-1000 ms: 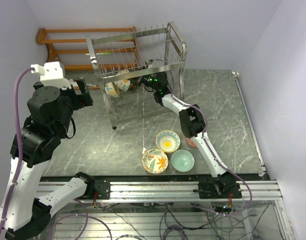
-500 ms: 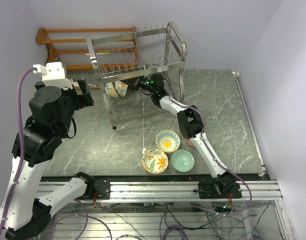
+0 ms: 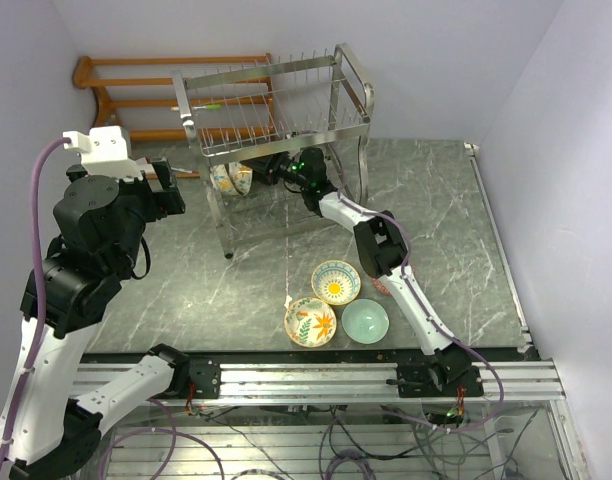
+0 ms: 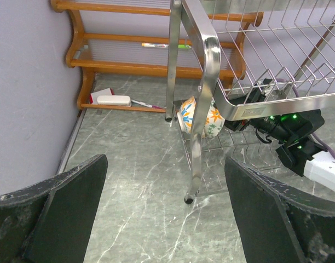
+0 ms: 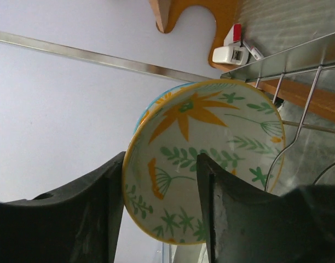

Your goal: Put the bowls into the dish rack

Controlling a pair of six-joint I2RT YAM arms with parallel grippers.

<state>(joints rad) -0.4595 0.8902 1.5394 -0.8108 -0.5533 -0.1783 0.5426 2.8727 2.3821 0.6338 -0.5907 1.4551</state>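
Front of the counter [image 3: 256,270]: three bowls are waiting near the arm bases. These are a floral bowl [image 3: 310,321], a mint bowl [image 3: 366,321] and a yellow-centred bowl [image 3: 336,282]. A red-patterned sliver [image 3: 383,287] is peeking out from behind the right arm [image 3: 386,250].
Left arm [image 3: 96,215]: it is holding raised and folded at the left, doing no work. The left end effector [image 4: 166,159] is hovering with its fingers spread wide and nothing between them, facing the rack's leg.
Right arm: it is stretching far forward and low, with its wrist going in under the upper tier.
Change: over the last second the right end effector [image 5: 160,161] has been moving down. The carried bowl [image 5: 227,137] has been closing on the racked bowl [image 3: 223,178], and in the last half second it is barely moving.
Meaning: the placement is looking nearly finished, with letting go already under way. That is making two bowls in the rack, with the rest waiting.
Right grip: one finger is sitting outside the rim and one inside. They are loosening.
Dish rack [image 3: 286,138]: its lower tier is taking both bowls, which are standing on edge just beside each other.
Wooden shelf [image 3: 166,62]: it is standing behind, against the wall.
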